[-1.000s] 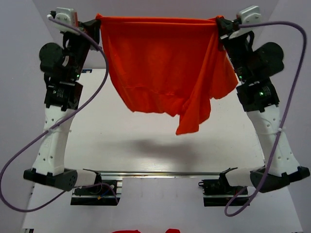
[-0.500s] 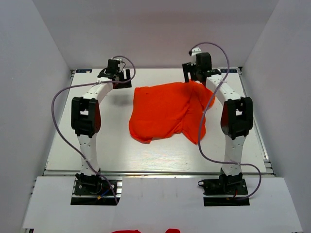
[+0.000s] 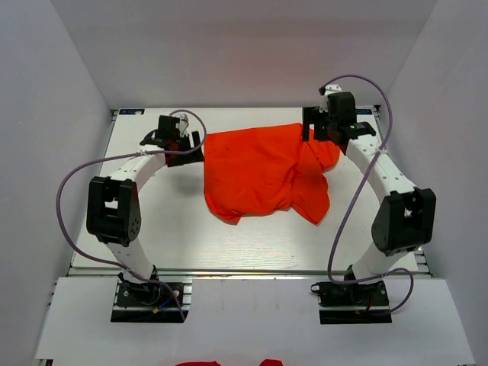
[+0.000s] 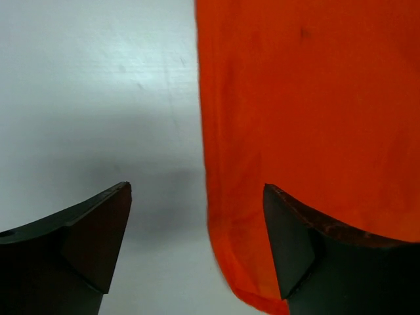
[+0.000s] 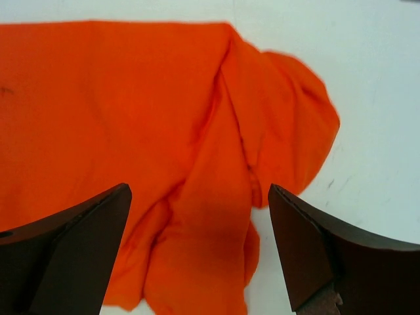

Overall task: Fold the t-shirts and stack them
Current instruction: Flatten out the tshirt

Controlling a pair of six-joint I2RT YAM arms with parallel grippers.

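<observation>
Bases of my 2 arms sit bolted at the near edge of the overhead view. Nearer than those, at the very bottom of the frame, 2 slivers of orange-red cloth (image 3: 200, 363) peek in, too cropped to identify.

Beyond the bases stretches the white table (image 3: 152, 229). On its middle and far part lies 1 orange-red t-shirt (image 3: 255, 171), crumpled and unfolded. Its far edge runs fairly straight, its near edge is ragged, and a rumpled flap lies doubled over along its right side.

At the shirt's far left corner is my left gripper (image 3: 191, 145), pointing down with jaws spread wide, grasping nothing. Its wrist camera shows one finger over bare table and the other over the shirt's left border; I cannot tell whether that finger touches the cloth.

At the shirt's far right corner is my right gripper (image 3: 320, 131), also spread wide and empty. Its wrist camera looks down between the 2 fingers at creased folds of the shirt, with bare table past the cloth on the right.
</observation>
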